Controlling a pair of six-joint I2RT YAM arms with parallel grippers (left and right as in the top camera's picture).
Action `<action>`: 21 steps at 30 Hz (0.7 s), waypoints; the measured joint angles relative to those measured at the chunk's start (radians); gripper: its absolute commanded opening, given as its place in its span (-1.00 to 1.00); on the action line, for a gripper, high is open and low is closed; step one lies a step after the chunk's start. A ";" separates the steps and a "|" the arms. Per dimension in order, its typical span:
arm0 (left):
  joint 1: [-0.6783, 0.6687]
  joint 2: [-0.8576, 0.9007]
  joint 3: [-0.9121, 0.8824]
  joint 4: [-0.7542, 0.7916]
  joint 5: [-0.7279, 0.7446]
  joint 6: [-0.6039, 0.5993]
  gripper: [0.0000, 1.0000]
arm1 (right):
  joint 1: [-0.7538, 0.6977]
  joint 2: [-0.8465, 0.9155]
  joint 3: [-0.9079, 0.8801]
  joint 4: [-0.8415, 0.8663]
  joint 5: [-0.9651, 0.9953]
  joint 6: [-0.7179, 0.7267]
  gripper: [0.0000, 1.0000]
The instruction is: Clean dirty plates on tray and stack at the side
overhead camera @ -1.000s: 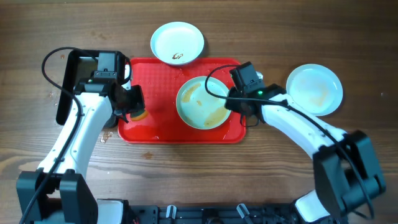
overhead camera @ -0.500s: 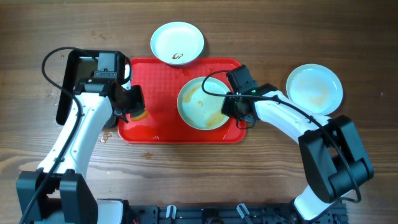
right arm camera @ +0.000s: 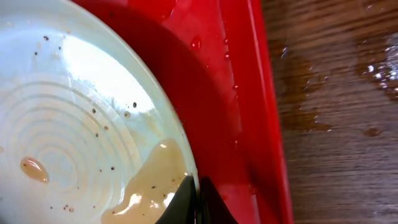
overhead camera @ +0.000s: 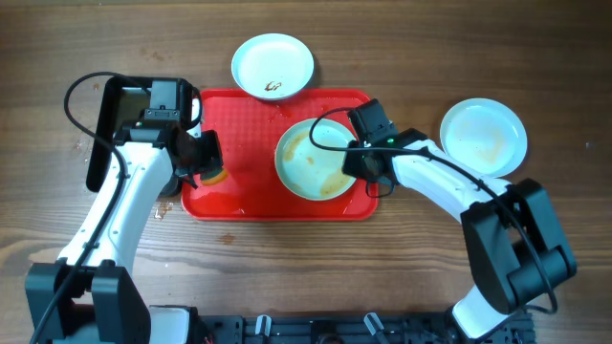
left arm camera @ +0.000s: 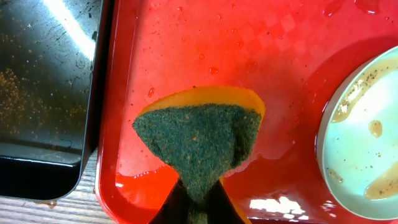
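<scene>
Plates: three. The tray plate [overhead camera: 311, 159] lies on the right half of the one red tray [overhead camera: 239, 196] and holds brown liquid and dark specks. The far plate [overhead camera: 273, 66] sits at the tray's far edge with a small dark smudge. The side plate [overhead camera: 483, 137] is on the table to the right, faintly smeared.

One black pan [left arm camera: 43, 93] lies left of the tray, wet and speckled.

Left gripper [left arm camera: 198, 202] pinches one green-and-yellow sponge [left arm camera: 199, 134] over the tray's left part. Right gripper [right arm camera: 196, 199] is clamped on the tray plate's rim.
</scene>
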 measured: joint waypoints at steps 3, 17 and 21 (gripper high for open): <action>0.000 0.000 0.000 0.000 0.000 0.000 -0.92 | 0.000 -0.023 -0.001 0.027 0.014 0.000 -0.91; 0.000 0.000 0.000 0.000 0.000 0.000 -0.92 | 0.000 -0.142 -0.002 0.048 0.144 -0.051 -0.91; 0.000 0.000 0.000 0.002 0.000 0.000 -0.92 | 0.000 -0.187 -0.002 0.025 0.217 -0.111 -0.91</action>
